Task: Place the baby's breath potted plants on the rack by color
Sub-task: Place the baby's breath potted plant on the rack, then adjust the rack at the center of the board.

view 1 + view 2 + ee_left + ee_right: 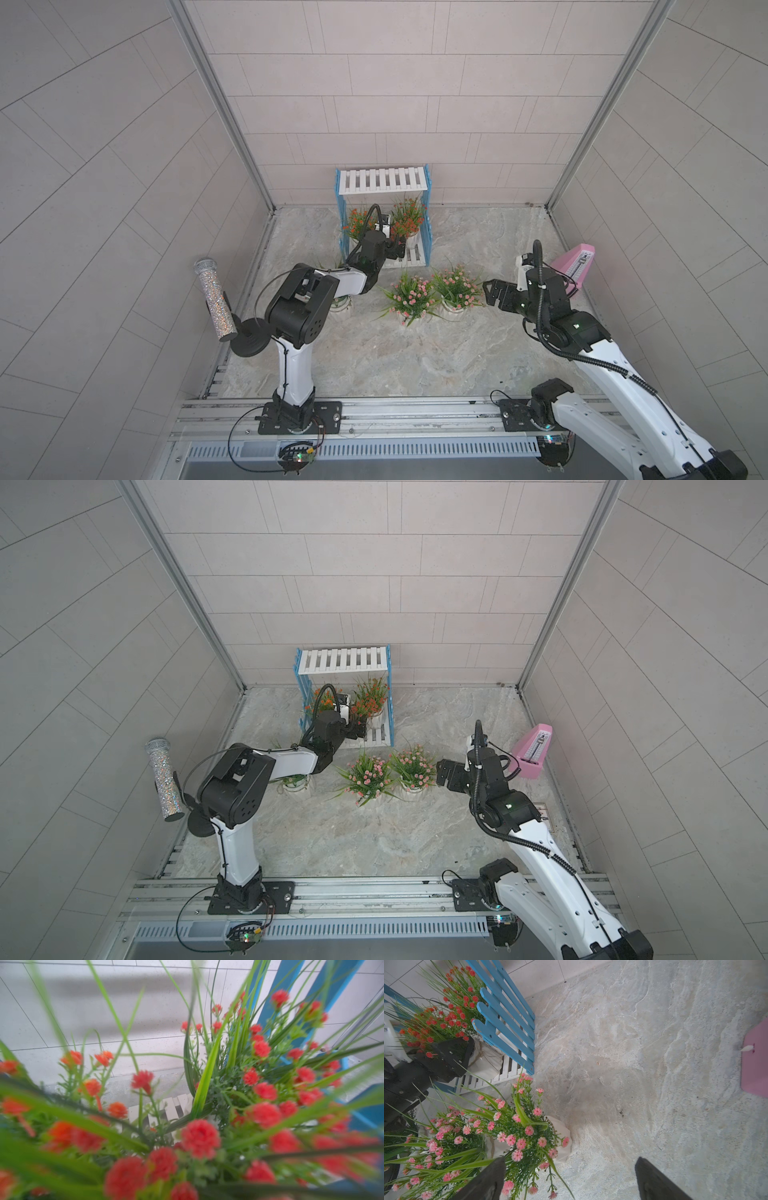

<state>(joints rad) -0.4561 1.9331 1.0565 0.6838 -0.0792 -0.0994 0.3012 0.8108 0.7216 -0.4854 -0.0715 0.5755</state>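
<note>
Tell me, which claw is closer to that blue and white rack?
Left. The left gripper is at the lower shelf of the rack, among red-orange plants; the right gripper sits away from it, beside a pink plant.

We record a marbled floor (395, 365): rack (382, 180) at the back, two red plants (359, 220) (409, 218) on its lower shelf (415, 255); two pink plants (411, 297) (457, 289) in front; one more pot (343, 306) leftward; metronome (575, 266) rightward.

Rack (382, 180) white slats, blue sides; red-orange blossoms (409, 222); pink blossoms (411, 296); pink metronome (575, 266); cylinder (214, 299) seemingly silver-glitter.
</note>
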